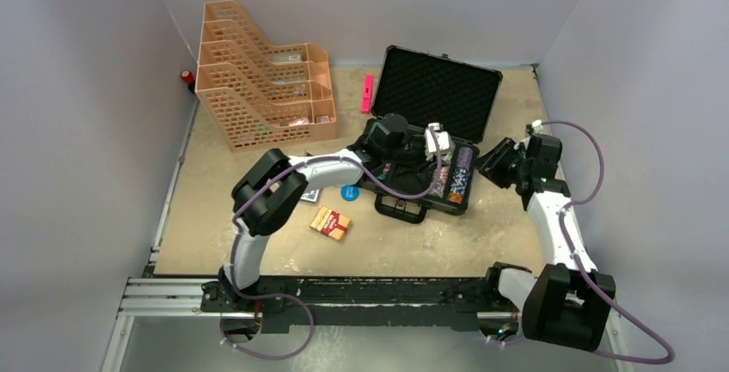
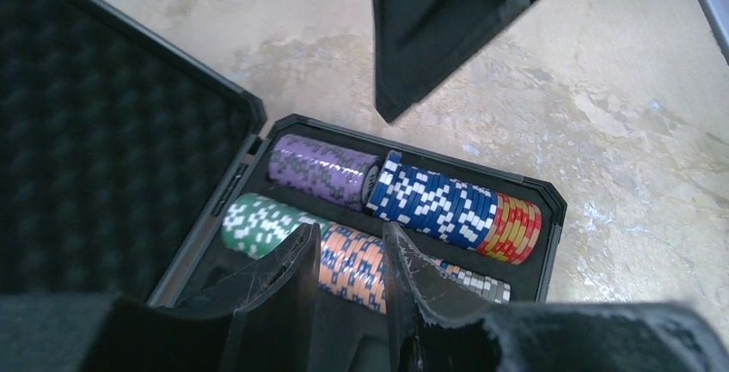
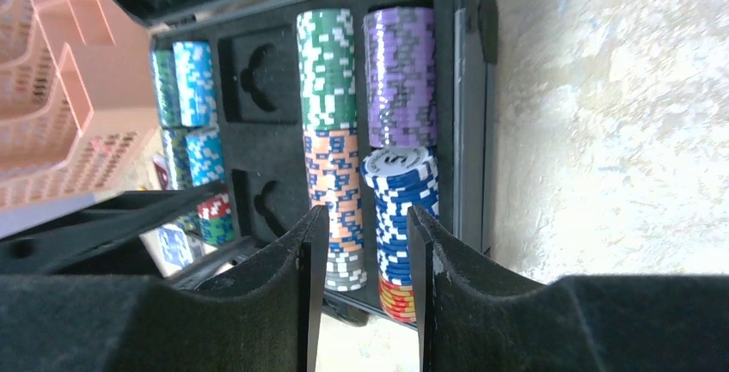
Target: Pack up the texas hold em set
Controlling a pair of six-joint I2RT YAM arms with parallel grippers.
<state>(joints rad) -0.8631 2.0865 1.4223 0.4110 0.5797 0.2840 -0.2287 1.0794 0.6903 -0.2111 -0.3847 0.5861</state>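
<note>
Over the black foam-lined hard case [image 3: 471, 131], left claw [image 2: 351, 233] and right claw [image 3: 367, 213] are held narrowly parted and empty, likely for seating striped poker-chip rows [image 3: 331, 131] (card slots [image 3: 258, 71] unfilled).

One open case [image 1: 438, 93] is counted on the worktop [image 1: 215, 226]. Two recesses [image 3: 258, 76] are counted in its foam. Beside them, two rows of chips are made up of six colour blocks: purple [image 3: 401, 76], green [image 3: 325, 67], orange [image 3: 333, 179], blue [image 3: 400, 217], red [image 2: 514, 228] and grey [image 2: 481, 284]. One card box [image 1: 331, 223], one pink marker [image 1: 367, 93] and one rack [image 1: 258, 123] are counted.
</note>
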